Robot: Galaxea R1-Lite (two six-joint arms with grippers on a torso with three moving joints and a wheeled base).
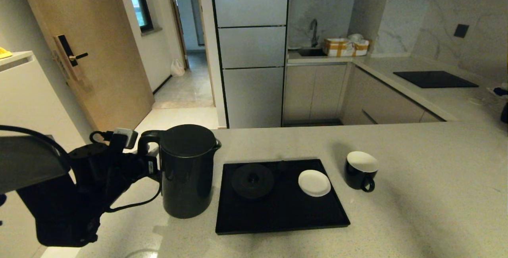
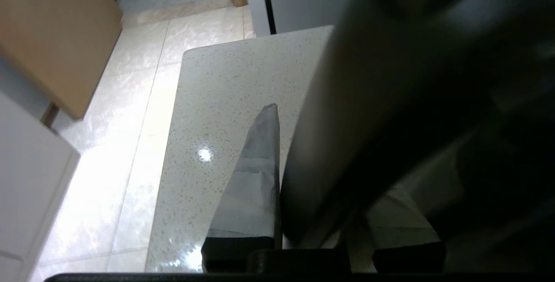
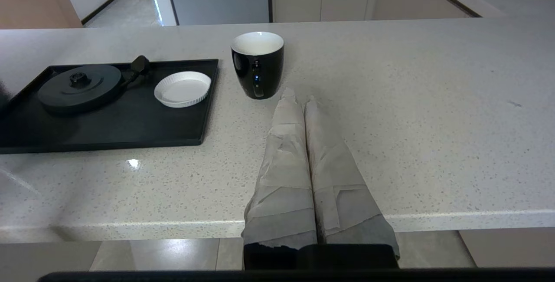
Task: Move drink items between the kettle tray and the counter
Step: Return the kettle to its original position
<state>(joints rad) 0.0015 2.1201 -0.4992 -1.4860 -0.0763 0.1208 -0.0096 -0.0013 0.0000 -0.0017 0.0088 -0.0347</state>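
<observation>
Your left gripper [image 1: 152, 162] is at the kettle's [image 1: 188, 170] handle [image 1: 145, 139], and the wrist view shows its taped fingers [image 2: 260, 160] on either side of a dark bar that reads as that handle, narrowed onto it rather than wide open. The kettle is held upright just above the counter [image 1: 416, 194], just left of the tray [image 1: 278, 214], touching neither the tray's rim nor the base [image 1: 253, 180] that sits on the tray's left half. The saucer [image 1: 314, 183] lies on the tray's right half. The cup [image 1: 360, 169] stands on the counter just right of the tray, its handle turned toward the near side.

Treat the kettle as tall, rigid and glossy: its wall would likely slip in the pads, so the handle is the place to hold. It may carry water, so expect it to hang heavy and swing away from the grip. The cup looks light but hard and breakable; take it by the rim or wall.

Your right gripper [image 3: 299, 100] hangs at the counter's near edge, jaws pressed together and empty, pointing at the cup.
</observation>
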